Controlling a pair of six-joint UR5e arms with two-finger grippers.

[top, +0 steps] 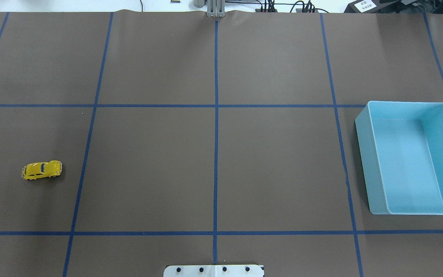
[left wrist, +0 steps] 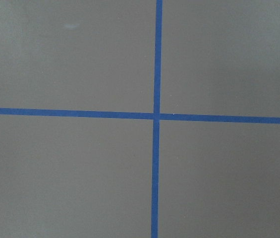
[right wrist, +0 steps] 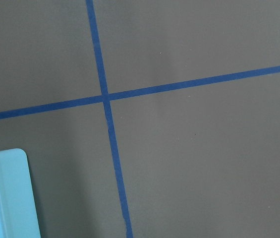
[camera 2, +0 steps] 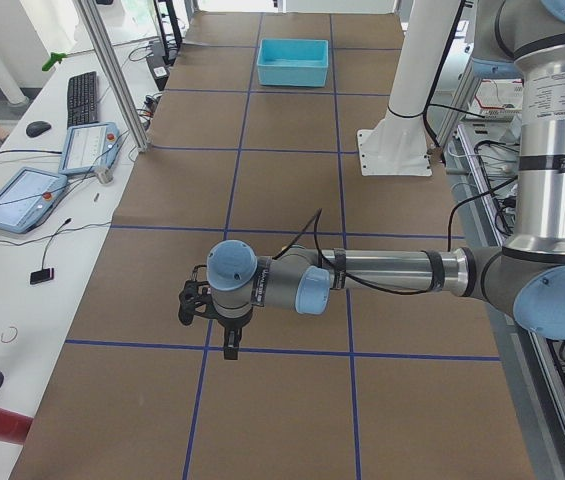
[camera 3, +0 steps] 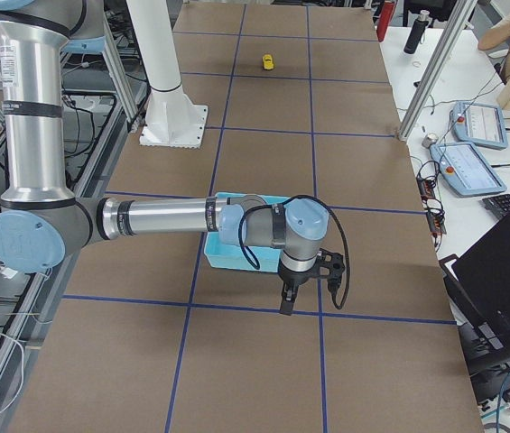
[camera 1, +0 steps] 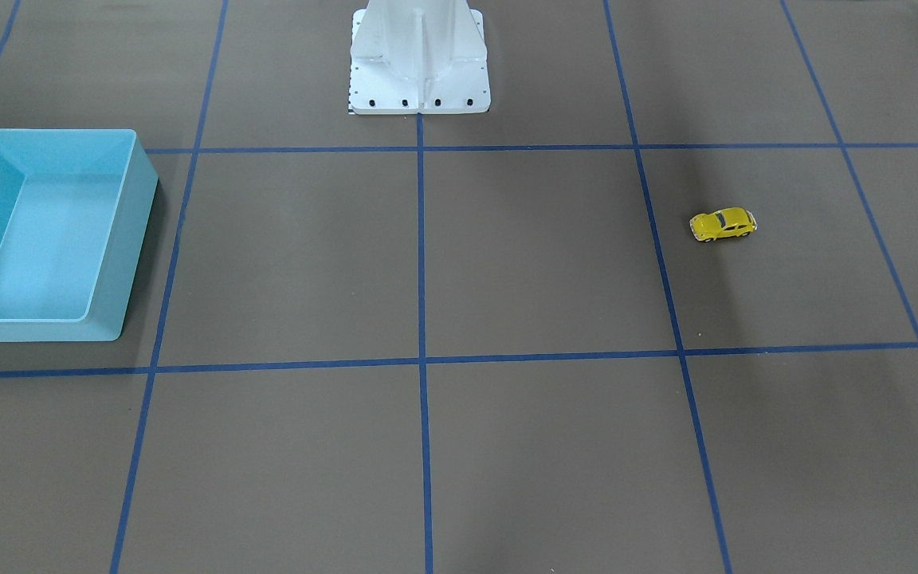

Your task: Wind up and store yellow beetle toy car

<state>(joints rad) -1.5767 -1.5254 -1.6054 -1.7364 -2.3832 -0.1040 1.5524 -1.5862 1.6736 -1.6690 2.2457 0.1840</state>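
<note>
Both the left end effector [camera 2: 230, 350] and right end effector [camera 3: 284, 305] are clearly visible.

Even, soft light falls from above on my brown table mat [top: 148, 173], sharp in every view, leaving only a thin dark shadow beside the light blue bin [camera 1: 120, 255] and small white glints on the yellow beetle toy car [top: 41, 170].

Table: brown mat [top: 148, 57], gridded with blue tape [top: 216, 115].
Side bench: white desk [camera 2: 2, 300], black keyboard [camera 2: 83, 97], two teach pendants [camera 2: 22, 197].
</note>
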